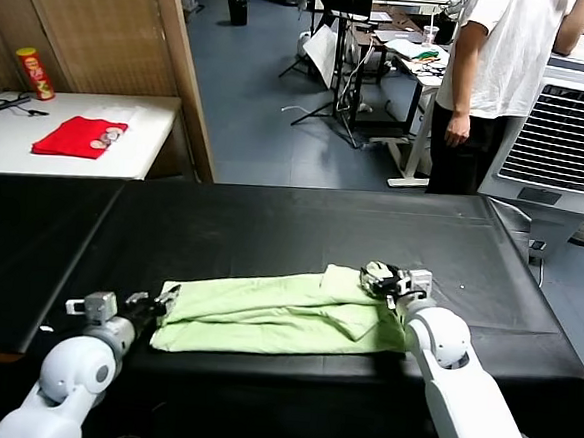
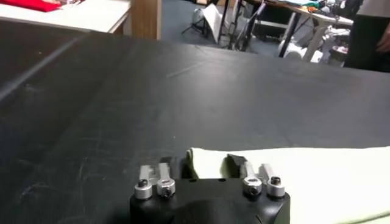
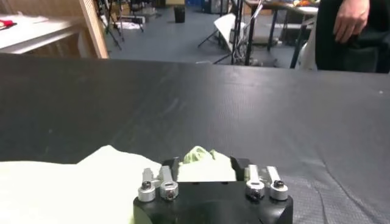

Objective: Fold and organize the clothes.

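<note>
The pale light-green T-shirt (image 1: 275, 313) lies folded into a long strip across the near part of the black table (image 1: 271, 228). My left gripper (image 1: 166, 298) is low at the strip's left end, jaws open, with the shirt's corner (image 2: 210, 165) lying between the fingers (image 2: 236, 162). My right gripper (image 1: 388, 282) is at the strip's right end, jaws open wide, with a bunched bit of the shirt (image 3: 198, 159) sitting between its fingers (image 3: 240, 164). The shirt's reddish print is hidden.
A white side table (image 1: 148, 129) at the back left holds a red cloth (image 1: 77, 136) and a red can (image 1: 35, 73). A person in a white T-shirt (image 1: 509, 54) stands beyond the table's far right corner, next to a white cooler unit (image 1: 568, 138).
</note>
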